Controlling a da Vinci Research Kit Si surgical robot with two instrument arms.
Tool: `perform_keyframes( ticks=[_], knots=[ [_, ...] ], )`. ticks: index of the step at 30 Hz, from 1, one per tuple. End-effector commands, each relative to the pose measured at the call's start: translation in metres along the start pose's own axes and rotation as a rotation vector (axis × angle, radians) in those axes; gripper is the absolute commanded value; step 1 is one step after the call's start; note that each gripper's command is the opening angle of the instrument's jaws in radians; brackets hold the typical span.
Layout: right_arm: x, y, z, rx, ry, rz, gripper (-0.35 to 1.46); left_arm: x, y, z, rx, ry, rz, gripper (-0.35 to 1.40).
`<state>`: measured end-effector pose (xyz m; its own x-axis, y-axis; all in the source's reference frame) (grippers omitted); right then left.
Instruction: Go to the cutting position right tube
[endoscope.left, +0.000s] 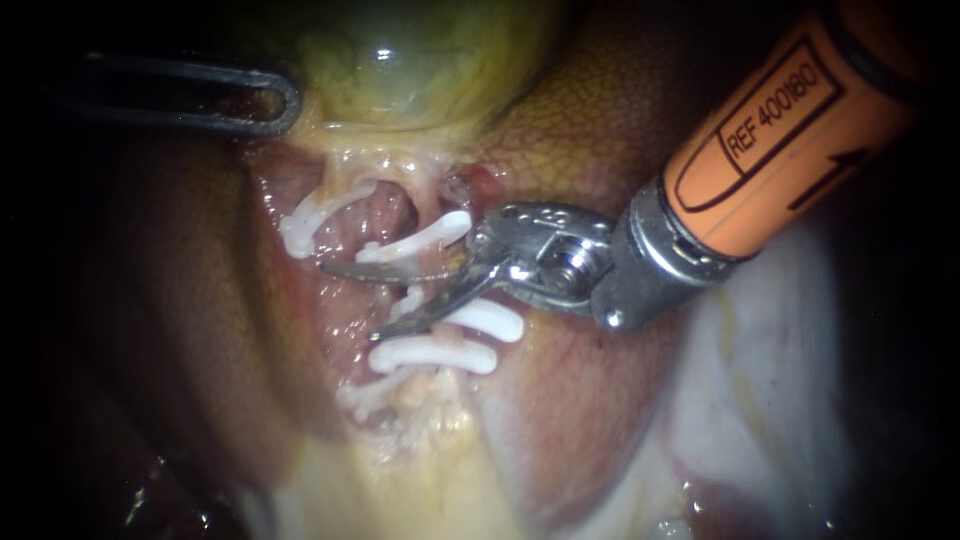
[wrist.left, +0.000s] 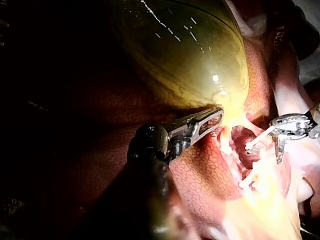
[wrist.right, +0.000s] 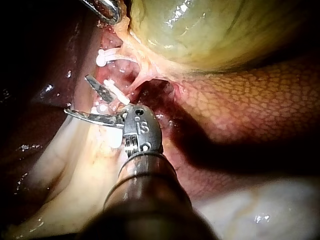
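Straddling right tube between clips: right instrument, blades apart.

Our right instrument ends in blades of dull grey metal, stained and smeared. The hinge behind them has a shinier finish. Farther back, its orange sleeve looks like smooth plastic with a soft sheen. The clips beside the blades are white and smooth, plastic-looking and slightly glossy. Our left instrument shows darker grey metal with a duller finish. At its tip the gallbladder is slick, wet and glassy. The liver beside our right instrument is moist, with a fine pebbled pattern. The pale tissue around the clips looks ragged and wet.
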<state>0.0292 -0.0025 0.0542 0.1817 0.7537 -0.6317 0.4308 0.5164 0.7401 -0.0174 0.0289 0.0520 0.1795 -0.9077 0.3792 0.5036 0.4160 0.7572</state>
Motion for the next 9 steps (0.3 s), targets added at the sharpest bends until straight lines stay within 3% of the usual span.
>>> perform_keyframes(
  ticks=[1, 9],
  knots=[
    [0.0, 0.0001, 0.0, 0.002, -0.001, 0.0, 0.93, 0.0, 0.0, 0.0, 0.0, 0.0, 0.0, -0.35],
    [-0.0001, 0.0003, 0.0, 0.001, -0.001, 0.0, 0.98, 0.0, 0.0, 0.0, 0.0, 0.0, 0.0, -0.35]
  ],
)
